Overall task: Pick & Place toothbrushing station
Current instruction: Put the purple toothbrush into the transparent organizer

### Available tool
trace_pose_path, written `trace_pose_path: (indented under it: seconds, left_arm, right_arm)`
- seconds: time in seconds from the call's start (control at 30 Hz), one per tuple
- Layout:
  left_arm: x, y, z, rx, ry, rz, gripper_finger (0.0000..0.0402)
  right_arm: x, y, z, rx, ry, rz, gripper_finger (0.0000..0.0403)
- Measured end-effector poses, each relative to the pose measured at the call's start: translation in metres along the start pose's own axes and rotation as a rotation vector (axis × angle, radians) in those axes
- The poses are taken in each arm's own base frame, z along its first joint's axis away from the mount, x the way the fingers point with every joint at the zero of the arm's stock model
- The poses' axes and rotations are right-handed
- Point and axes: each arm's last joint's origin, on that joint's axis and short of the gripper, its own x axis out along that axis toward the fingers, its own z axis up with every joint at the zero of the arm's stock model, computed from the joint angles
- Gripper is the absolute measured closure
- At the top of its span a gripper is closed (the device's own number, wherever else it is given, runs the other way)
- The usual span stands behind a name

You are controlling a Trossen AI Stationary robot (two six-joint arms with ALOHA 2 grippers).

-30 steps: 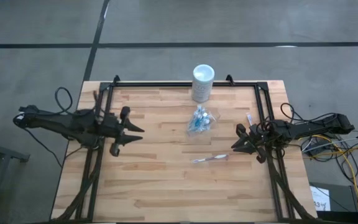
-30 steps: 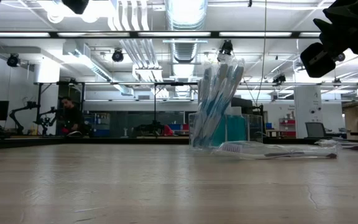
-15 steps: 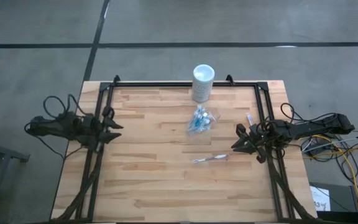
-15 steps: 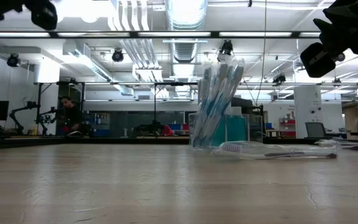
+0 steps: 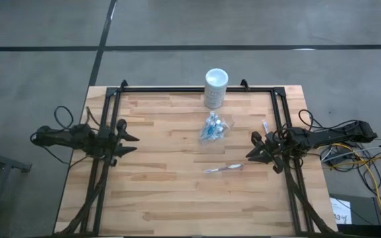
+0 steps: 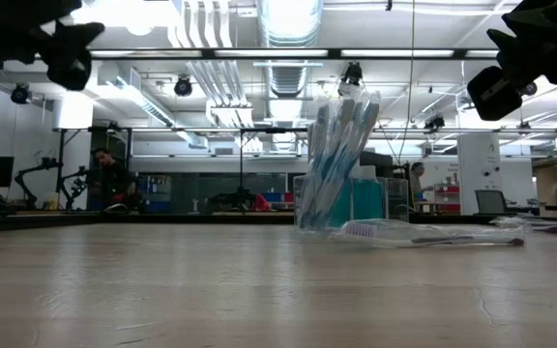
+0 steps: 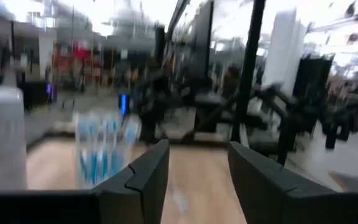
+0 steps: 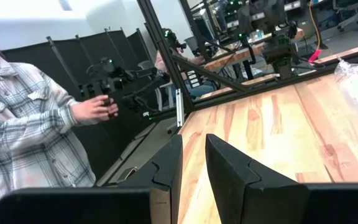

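High view: both claws (image 5: 127, 140) (image 5: 251, 151) hang empty and parted at the desk (image 5: 164, 192) edges; next, I'd say, grab the loose toothbrush (image 5: 222, 168).

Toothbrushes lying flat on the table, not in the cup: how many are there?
1. It lies alone on the table, a toothbrush in front of the cup, toward the right gripper. More stand bunched inside the cup.

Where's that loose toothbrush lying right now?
Seen from above, the loose toothbrush lies flat on the wooden table, right of centre, just below the clear cup of toothbrushes and near the right gripper.
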Motion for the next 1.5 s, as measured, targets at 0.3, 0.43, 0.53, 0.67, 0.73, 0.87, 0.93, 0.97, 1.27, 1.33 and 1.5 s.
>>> trace_pose_path:
  seconds: [0.3, 0.43, 0.53, 0.67, 0.73, 0.87, 0.93, 0.97, 1.27, 1.33, 1.5]
  left_arm:
    - [0.001, 0.003, -0.019, -0.021, 0.114, 0.044, 0.0232]
    - [0.002, 0.004, -0.032, -0.043, 0.150, 0.056, 0.0231]
    - [0.003, 0.005, -0.042, -0.071, 0.166, 0.061, 0.0232]
    - [0.004, 0.006, -0.046, -0.089, 0.148, 0.060, 0.0232]
    - [0.004, 0.006, -0.046, -0.083, 0.147, 0.064, 0.0232]
    - [0.004, 0.006, -0.046, -0.059, 0.147, 0.073, 0.0232]
    - [0.004, 0.006, -0.046, -0.057, 0.148, 0.073, 0.0232]
    - [0.004, 0.006, -0.046, -0.057, 0.148, 0.073, 0.0232]
    - [0.004, 0.006, -0.046, -0.066, 0.146, 0.074, 0.0232]
    - [0.004, 0.006, -0.046, -0.066, 0.146, 0.074, 0.0232]
    - [0.004, 0.006, -0.046, -0.066, 0.147, 0.074, 0.0232]
  right_arm:
    - [0.000, 0.000, 0.000, 0.000, 0.000, 0.001, 0.0335]
    - [0.000, 0.000, 0.000, 0.000, 0.000, 0.001, 0.0335]
    - [0.000, 0.000, 0.000, 0.000, 0.000, 0.001, 0.0335]
    - [0.000, 0.000, 0.000, 0.000, 0.001, 0.002, 0.0335]
    - [0.000, 0.000, 0.000, 0.000, 0.001, 0.002, 0.0335]
    - [0.000, 0.000, 0.000, 0.000, 0.001, 0.002, 0.0335]
    - [0.000, 0.000, 0.000, 0.000, 0.001, 0.002, 0.0335]
    - [0.000, 0.000, 0.000, 0.000, 0.001, 0.002, 0.0335]
    - [0.000, 0.000, 0.000, 0.000, 0.001, 0.002, 0.0335]
    - [0.000, 0.000, 0.000, 0.000, 0.001, 0.002, 0.0335]
    - [0.000, 0.000, 0.000, 0.000, 0.001, 0.002, 0.0335]
